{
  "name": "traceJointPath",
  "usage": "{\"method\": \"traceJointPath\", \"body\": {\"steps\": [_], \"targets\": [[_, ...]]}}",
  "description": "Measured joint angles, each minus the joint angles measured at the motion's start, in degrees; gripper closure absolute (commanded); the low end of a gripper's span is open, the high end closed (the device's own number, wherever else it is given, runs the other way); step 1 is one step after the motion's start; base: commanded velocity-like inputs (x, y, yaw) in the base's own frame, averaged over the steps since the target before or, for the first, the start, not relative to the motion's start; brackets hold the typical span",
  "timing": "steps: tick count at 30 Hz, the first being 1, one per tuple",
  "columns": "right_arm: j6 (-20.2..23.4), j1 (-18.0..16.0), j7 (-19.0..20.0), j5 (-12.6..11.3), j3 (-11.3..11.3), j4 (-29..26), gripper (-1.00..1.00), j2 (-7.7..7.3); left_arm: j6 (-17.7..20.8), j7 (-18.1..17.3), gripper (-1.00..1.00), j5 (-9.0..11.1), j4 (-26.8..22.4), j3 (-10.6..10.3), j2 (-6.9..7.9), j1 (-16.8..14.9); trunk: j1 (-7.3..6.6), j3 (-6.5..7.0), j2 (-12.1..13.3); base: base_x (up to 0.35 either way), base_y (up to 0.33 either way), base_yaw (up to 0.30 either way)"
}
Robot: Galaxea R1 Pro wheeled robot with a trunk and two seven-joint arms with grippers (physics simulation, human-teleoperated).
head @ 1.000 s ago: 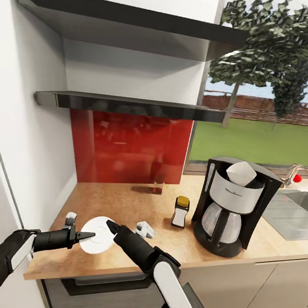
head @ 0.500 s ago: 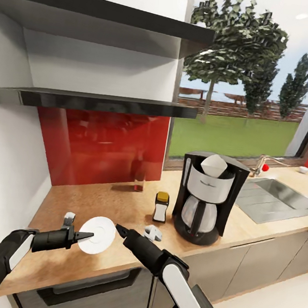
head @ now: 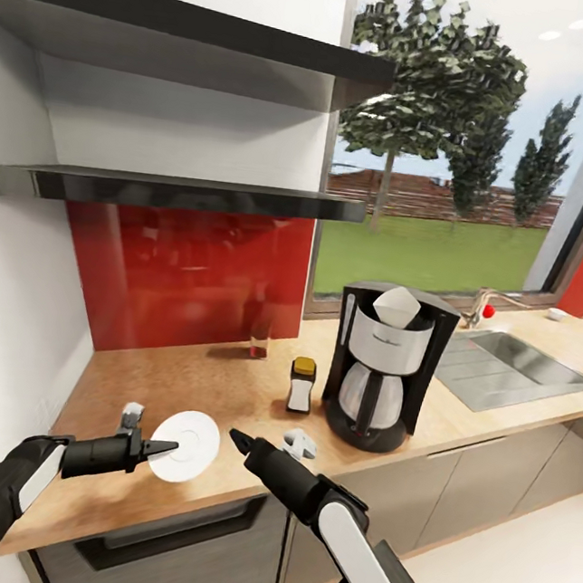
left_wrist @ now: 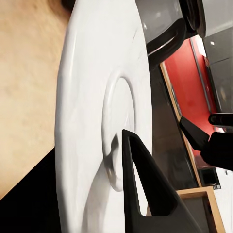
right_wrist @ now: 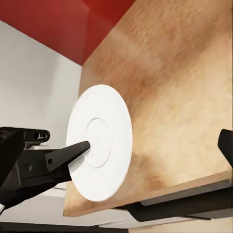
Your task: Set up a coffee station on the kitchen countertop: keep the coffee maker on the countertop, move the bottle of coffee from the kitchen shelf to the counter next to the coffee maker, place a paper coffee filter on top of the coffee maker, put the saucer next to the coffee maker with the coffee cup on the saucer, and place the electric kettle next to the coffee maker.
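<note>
Near the worktop's front edge, the left gripper pinches the saucer by its rim, a light, stiff, probably slippery and chippable plate; the right gripper's spread is unclear.

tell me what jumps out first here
The left gripper holds a white saucer by its rim above the front of the countertop. Behind it stands the black coffee maker with a white paper filter on top, a yellow-capped coffee bottle beside it.
</note>
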Motion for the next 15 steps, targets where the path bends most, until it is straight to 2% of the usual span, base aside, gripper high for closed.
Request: {"method": "traceJointPath", "body": {"steps": [10,15], "targets": [[0.0,0.0,0.0,-0.1,0.0,0.1,-1.00,-0.17,0.0,0.0,1.00,0.0,0.2,0.1,-0.11,0.0,0.00,0.00,0.0,0.000,0.000,-0.259],[0.0,0.0,0.0,-0.1,0.0,0.1,-1.00,-1.40,0.0,-0.1,1.00,0.2,0.1,0.1,-0.03,-0.1,0.02,0.00,0.0,-0.072,0.000,-0.267]]}}
